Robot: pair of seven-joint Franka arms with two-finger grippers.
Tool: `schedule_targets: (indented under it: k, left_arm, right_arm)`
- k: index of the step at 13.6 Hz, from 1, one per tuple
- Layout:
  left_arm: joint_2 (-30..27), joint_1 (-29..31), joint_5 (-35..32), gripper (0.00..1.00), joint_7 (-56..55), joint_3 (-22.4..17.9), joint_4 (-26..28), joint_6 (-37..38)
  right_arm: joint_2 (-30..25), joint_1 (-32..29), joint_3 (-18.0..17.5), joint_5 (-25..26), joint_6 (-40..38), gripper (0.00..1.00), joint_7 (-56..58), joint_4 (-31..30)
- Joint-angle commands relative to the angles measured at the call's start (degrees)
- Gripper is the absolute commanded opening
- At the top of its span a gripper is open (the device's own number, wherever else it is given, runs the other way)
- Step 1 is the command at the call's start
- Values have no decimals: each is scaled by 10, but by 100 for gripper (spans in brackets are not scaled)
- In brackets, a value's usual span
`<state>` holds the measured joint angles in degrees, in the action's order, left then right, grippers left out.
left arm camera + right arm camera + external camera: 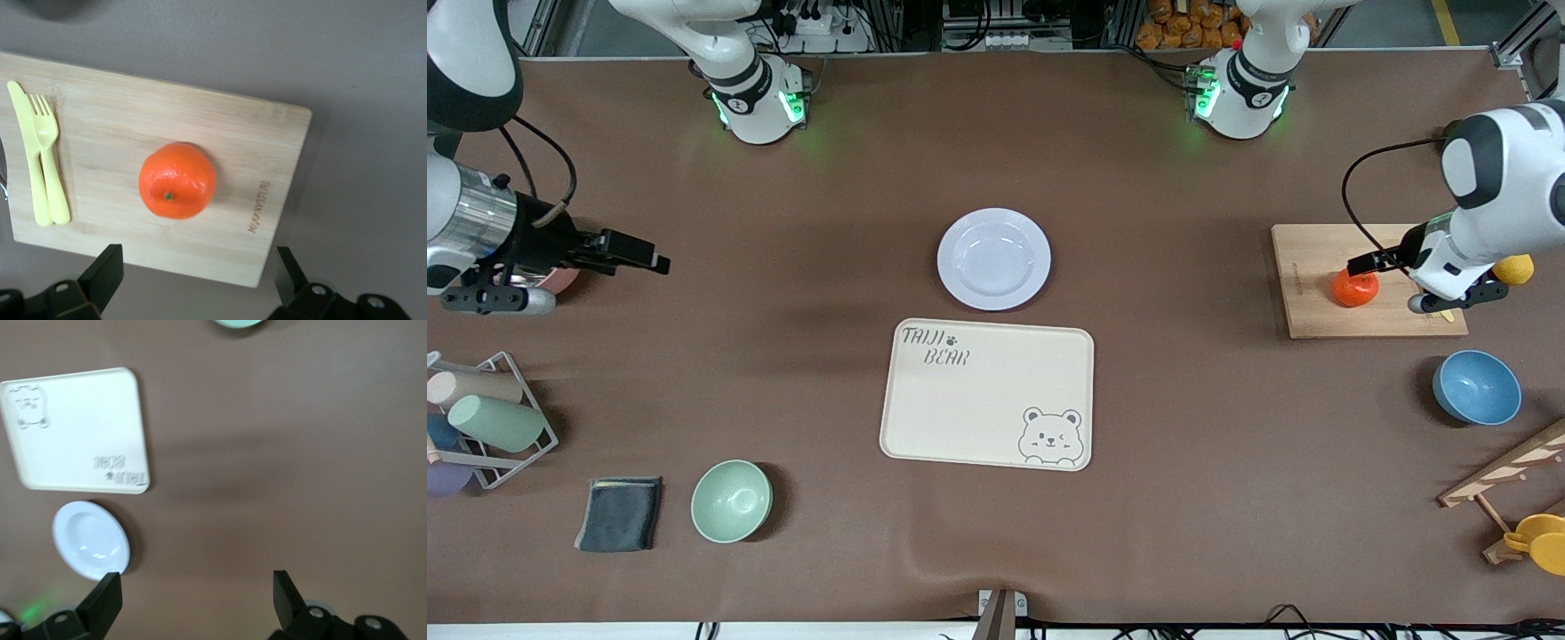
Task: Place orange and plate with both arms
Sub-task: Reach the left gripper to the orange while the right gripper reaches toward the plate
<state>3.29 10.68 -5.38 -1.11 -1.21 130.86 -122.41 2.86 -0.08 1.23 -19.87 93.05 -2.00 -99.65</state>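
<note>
The orange (1355, 288) is a small red-orange fruit lying on a wooden cutting board (1369, 322) toward the left arm's end of the table. My left gripper (1368, 262) hovers over that board beside the orange, open and empty. In the left wrist view the orange (177, 180) lies ahead of the left gripper (197, 268), outside its spread fingers. The pale lavender-white plate (993, 259) rests on the table mid-way between the arms. My right gripper (649, 260) hangs open over bare table at the right arm's end; in the right wrist view the plate (91, 539) shows off to one side of it (197, 588).
A cream bear tray (987, 391) lies just nearer the front camera than the plate. A yellow fork and knife (47, 160) and a lemon (1513, 268) are at the board. A blue bowl (1476, 387), mint-green bowl (731, 500), grey cloth (619, 513) and cup rack (489, 422) stand nearer the front edge.
</note>
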Motion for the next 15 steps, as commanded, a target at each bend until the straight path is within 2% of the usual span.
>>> schedule_targets:
  k: [1,4,6,9,13,15]
  left_arm:
    - [29,14,-38,100,2,5,11,-44]
    - [69,29,-38,100,3,6,7,-72]
    - [86,31,-38,100,3,6,7,-85]
    - [103,32,-38,100,3,6,7,-105]
    - [123,35,-38,100,4,6,6,-121]
    - [129,44,-39,100,4,6,5,-123]
  right_arm:
    - [-7,3,0,-88,5,100,0,-42]
    - [3,11,-1,-120,26,100,0,-67]
    - [13,10,-1,-160,48,100,12,-91]
    - [21,23,-1,-205,105,100,74,-140]
    - [55,30,-1,-250,110,100,112,-147]
    - [66,34,-1,-284,140,100,165,-171]
